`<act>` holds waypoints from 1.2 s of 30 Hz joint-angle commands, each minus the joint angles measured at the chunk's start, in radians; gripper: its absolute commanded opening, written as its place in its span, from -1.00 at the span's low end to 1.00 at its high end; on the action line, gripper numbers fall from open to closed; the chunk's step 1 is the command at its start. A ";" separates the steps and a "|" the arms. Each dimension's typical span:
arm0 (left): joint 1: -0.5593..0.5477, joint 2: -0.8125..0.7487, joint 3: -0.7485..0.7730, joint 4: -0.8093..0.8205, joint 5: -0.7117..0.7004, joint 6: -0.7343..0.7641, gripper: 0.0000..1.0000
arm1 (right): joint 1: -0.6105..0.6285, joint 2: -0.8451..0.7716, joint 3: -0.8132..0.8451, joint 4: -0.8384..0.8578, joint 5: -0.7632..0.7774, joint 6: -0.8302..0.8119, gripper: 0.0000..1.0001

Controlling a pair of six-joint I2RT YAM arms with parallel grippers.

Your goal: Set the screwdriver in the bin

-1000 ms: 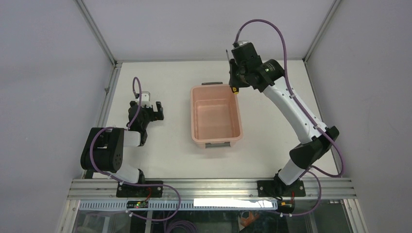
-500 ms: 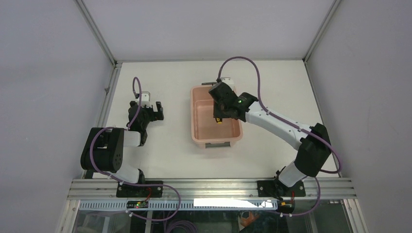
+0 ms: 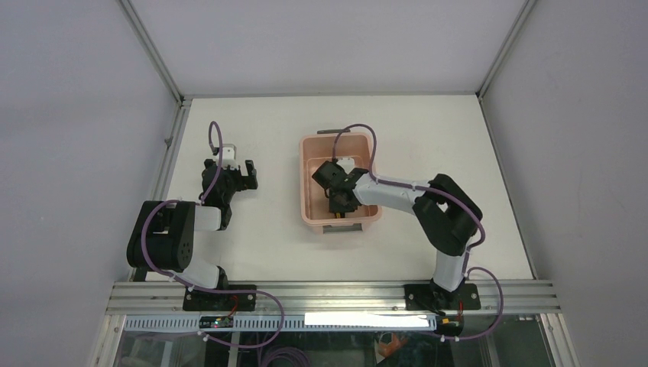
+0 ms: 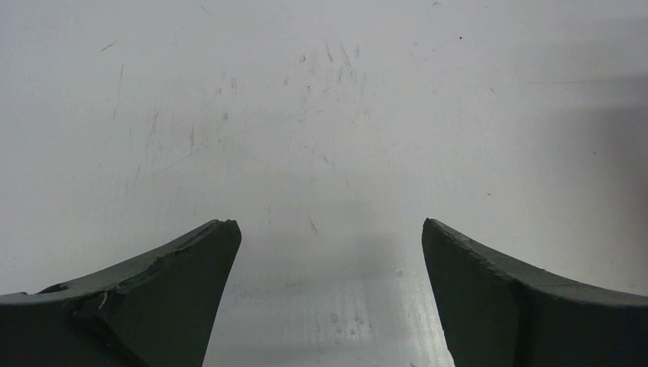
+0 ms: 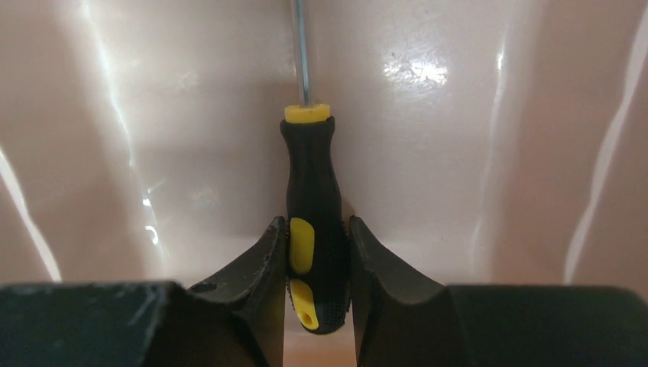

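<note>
You have nothing to read here: no lettering, label, brand, number or sign shows on the bin [image 3: 309, 157] or the screwdriver [image 5: 313, 183].

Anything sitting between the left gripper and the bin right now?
Nothing. In the top view, only a bare strip of white table separates the left gripper from the bin.
</note>
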 commanded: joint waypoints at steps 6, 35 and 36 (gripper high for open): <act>-0.006 -0.022 0.005 0.026 0.009 -0.016 0.98 | 0.001 0.056 0.079 -0.033 0.079 0.043 -0.18; -0.006 -0.022 0.006 0.027 0.009 -0.016 0.98 | -0.387 -0.484 0.355 -0.320 0.290 -0.469 0.99; -0.006 -0.022 0.005 0.027 0.008 -0.016 0.98 | -0.422 -0.493 0.343 -0.320 0.285 -0.477 0.99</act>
